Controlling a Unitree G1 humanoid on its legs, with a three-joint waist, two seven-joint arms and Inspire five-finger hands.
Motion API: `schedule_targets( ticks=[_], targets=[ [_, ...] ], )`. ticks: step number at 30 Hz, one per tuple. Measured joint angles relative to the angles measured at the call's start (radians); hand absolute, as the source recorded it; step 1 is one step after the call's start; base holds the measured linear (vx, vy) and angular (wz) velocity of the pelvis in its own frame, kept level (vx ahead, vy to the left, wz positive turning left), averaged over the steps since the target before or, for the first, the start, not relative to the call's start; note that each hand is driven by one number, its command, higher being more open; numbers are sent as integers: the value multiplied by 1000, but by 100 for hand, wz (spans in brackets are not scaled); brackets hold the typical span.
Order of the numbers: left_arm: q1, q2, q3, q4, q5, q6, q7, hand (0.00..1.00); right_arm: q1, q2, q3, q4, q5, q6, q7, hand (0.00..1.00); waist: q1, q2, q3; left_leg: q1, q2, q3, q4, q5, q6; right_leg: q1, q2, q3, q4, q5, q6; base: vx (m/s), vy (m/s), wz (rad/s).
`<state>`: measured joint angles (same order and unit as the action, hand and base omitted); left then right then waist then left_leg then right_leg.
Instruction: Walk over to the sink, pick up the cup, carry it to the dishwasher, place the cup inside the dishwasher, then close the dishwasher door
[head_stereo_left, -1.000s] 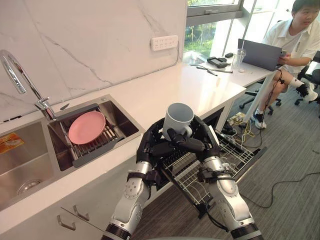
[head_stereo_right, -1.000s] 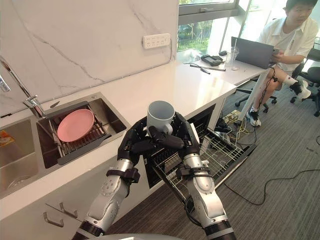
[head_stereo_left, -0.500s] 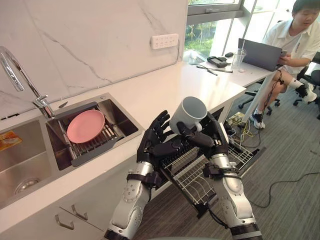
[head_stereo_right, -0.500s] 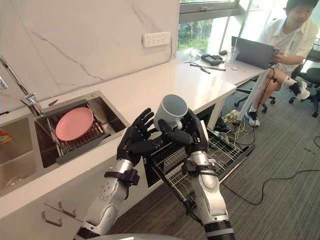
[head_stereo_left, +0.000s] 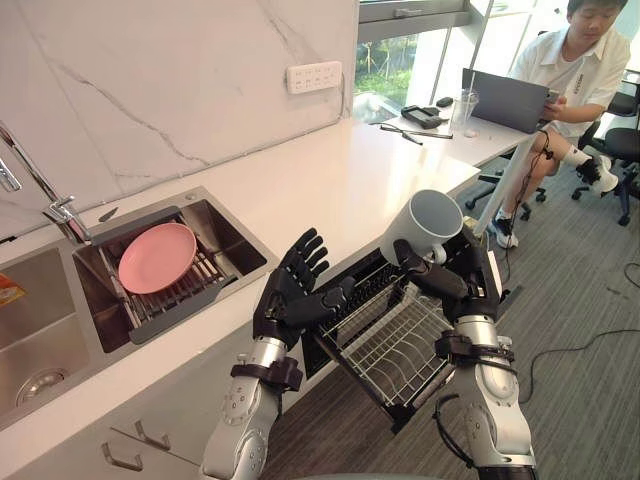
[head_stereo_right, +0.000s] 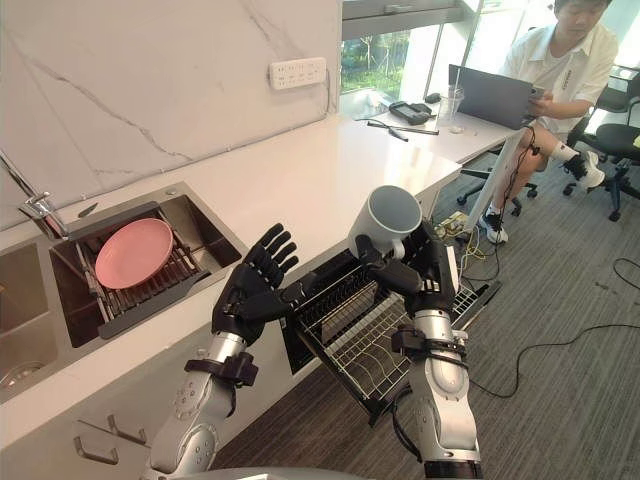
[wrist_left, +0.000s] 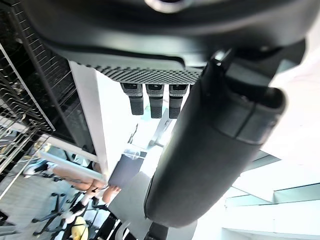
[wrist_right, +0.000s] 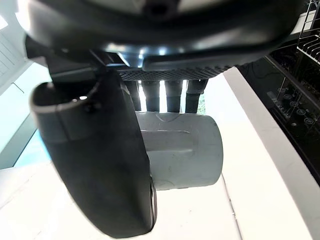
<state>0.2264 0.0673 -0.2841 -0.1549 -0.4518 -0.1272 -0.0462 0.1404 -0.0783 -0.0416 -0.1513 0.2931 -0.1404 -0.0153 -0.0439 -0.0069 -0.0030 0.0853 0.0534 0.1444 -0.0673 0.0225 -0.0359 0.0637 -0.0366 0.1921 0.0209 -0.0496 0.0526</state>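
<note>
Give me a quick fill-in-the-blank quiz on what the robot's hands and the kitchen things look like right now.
1. The hand curled round the cup is the robot's ____ one.
2. The left hand, fingers spread, holds ____.
3. The plate in the sink is ____ in colour.
4. The dishwasher rack is pulled ____.
Missing words: right; nothing; pink; out.

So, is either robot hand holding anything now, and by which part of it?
The right robot hand holds the cup by its side wall, thumb on one side and fingers on the other. The left robot hand is open and holds nothing.
</note>
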Motion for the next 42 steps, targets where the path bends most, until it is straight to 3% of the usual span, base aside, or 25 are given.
schedule_targets(
  ticks=[11,18,25,32,37,42],
  targets=[
    [115,30,6,223,49,25,-49,90,88,-2,-67,37,-81,1,16,30,-2,8,35,-1,0,6,0,-6,0,-5,0,6,-2,-1,1,3,-2,-1],
    [116,41,71,394,140,24,-63,90,104,-6,-72,147,-98,1,16,30,-3,11,37,-7,0,5,1,-6,-1,-8,-2,2,-4,-1,1,1,-2,0],
    [96,55,137,726,297,28,-50,90,102,-18,-66,304,-131,8,20,30,0,17,40,-32,0,-5,5,-6,0,-28,-3,-11,-3,-2,1,7,-17,5],
    [70,51,200,843,316,29,4,90,56,-42,-59,394,-162,18,13,30,5,20,52,-53,-2,-16,8,-6,0,-43,-6,-38,-4,-2,1,10,-14,5],
    [-3,54,252,894,324,19,45,90,-35,-89,-32,421,-211,18,-3,30,5,23,122,-128,-2,-32,53,-7,0,-99,-8,-52,10,0,2,-27,-15,9],
    [-69,53,262,905,333,10,67,90,-162,-135,-23,456,-244,18,-21,30,16,44,220,-262,3,-50,172,-23,-7,-188,-6,-66,63,3,3,-29,-20,8]
  ],
)
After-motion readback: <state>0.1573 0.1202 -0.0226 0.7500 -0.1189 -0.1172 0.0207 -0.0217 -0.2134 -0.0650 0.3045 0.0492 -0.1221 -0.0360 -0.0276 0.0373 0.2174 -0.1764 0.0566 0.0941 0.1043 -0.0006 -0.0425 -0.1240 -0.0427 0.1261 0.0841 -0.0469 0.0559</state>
